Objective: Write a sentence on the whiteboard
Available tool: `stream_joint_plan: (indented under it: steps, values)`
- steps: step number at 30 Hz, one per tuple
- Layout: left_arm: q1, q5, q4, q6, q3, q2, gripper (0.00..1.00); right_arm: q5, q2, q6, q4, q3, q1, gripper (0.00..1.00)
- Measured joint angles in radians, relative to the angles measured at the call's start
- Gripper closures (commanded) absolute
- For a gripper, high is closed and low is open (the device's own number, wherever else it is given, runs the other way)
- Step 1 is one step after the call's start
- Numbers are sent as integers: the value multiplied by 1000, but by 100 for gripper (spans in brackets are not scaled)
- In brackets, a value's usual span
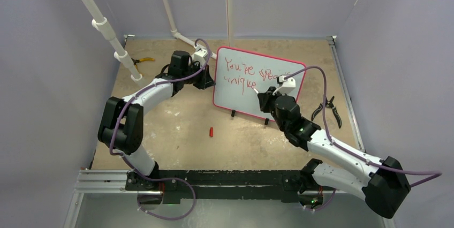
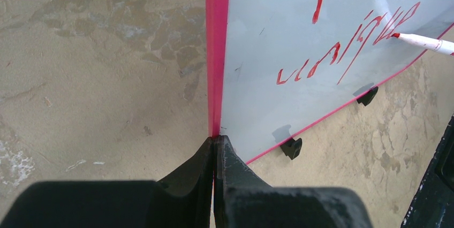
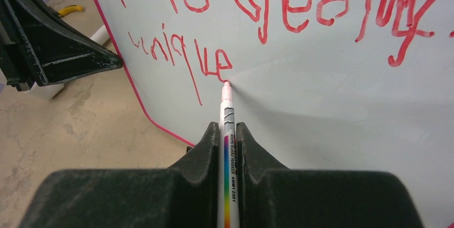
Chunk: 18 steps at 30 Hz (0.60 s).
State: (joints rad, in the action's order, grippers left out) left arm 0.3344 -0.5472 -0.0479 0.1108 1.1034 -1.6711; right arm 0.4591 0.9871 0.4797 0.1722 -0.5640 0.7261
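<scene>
Closest in, the right tool (image 3: 227, 129) is clamped narrow on the marker (image 3: 227, 105). The barrel runs out between its fingers, so the tip lands straight ahead of it and the arm can steer each stroke. Below both tools lies the tan tabletop (image 1: 176, 121). The board (image 1: 243, 99) is propped on it directly in front of the right tool, its white face turned toward that tool, which I judge lets the pen meet it squarely. Ahead of the left tool (image 2: 215, 141) runs the board's red frame (image 2: 217, 51), and the fingers are pinched fully shut on that edge. That looks like a brace against the pen's push, placed clear of the writing. Black pliers (image 1: 329, 111) lie on the tabletop to the right of the right tool, out of the way and not needed here. The sentence (image 1: 239, 67) sits in two red lines just beyond the marker's tip. The upper line reads roughly "You're special". The lower, "unique", ends where the tip touches the board, so the writing looks nearly finished. Black feet (image 2: 292, 147) line the board's lower edge, though I cannot tell whether they bear on the tabletop. A small red piece (image 1: 211, 131), probably the cap, lies nearer the arms' bases than either tool.
</scene>
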Motion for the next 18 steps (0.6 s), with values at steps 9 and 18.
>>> stream_joint_plan:
  steps: [9,18]
  values:
    - [0,0,-6,0,0,7,100,12,-53,-5,-32,4,-1,100]
    - [2,-7,-18,1,0,15,100,16,-126,-8,-40,20,-3,100]
